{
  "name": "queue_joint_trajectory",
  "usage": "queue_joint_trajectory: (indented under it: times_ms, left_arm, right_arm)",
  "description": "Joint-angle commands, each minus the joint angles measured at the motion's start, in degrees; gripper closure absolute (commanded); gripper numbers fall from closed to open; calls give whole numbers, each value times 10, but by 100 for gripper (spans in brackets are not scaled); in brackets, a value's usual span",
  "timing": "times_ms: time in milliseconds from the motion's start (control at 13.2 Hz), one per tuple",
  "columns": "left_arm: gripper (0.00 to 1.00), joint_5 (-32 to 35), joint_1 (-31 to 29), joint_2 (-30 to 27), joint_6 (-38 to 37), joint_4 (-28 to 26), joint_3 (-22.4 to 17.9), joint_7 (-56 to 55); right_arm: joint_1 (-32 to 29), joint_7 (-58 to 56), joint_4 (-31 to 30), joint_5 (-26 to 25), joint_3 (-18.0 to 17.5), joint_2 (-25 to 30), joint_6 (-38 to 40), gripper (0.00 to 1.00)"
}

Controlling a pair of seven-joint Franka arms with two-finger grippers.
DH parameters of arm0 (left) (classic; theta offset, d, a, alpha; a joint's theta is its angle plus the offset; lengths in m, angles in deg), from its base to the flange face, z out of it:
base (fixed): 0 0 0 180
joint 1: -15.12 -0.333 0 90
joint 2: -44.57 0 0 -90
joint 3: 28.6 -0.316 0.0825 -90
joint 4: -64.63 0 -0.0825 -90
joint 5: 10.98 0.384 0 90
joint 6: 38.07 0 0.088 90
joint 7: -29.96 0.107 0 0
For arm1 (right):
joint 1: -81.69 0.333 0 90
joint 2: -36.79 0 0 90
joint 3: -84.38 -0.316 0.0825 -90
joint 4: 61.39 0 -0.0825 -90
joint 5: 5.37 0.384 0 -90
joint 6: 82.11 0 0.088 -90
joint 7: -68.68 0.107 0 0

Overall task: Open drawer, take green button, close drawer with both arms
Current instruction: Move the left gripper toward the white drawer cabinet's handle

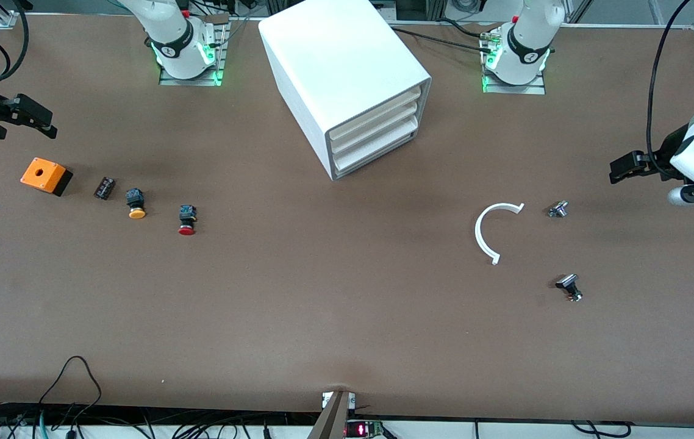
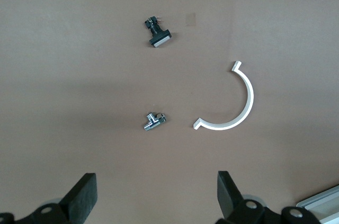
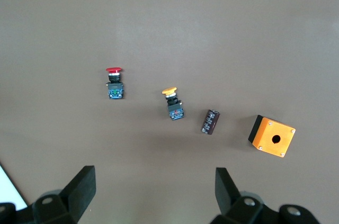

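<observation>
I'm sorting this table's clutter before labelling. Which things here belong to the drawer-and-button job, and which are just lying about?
Job:
- lowest drawer of the white cabinet, shut
- left gripper, jaws open
- right gripper, jaws open
- green button: not visible

Lying about:
- red button
- yellow button
- orange box
- white arc

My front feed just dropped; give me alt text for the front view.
White cabinet, all three drawers shut, stands between the arm bases. Left gripper and right gripper hover open at their table ends. Red button, yellow button and orange box lie below the right gripper.
</observation>
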Motion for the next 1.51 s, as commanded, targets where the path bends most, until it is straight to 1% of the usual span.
queue_joint_trajectory:
  times_ms: [0,76,227,529,1134,1285,1436]
  left_arm:
    - [0,3,-3,0,12,4,5,3]
    - [0,3,-2,5,14,9,5,-5]
    - [0,2,-1,18,12,24,6,-13]
    - [0,2,-2,21,13,26,5,-14]
    - [0,-7,5,34,12,26,6,-12]
    - [0,-7,5,45,10,25,7,-13]
    - [0,-25,5,55,7,25,6,-15]
  right_arm:
    - [-1,26,5,-1,-1,4,10,0]
    - [-1,42,6,-2,-3,3,10,0]
    - [-1,35,12,-2,-3,2,11,0]
    - [2,37,40,-2,-4,-8,44,0]
    - [1,44,40,-2,-6,-12,43,0]
    - [2,44,40,-1,-6,-13,40,0]
    - [0,46,40,1,-6,-19,40,0]
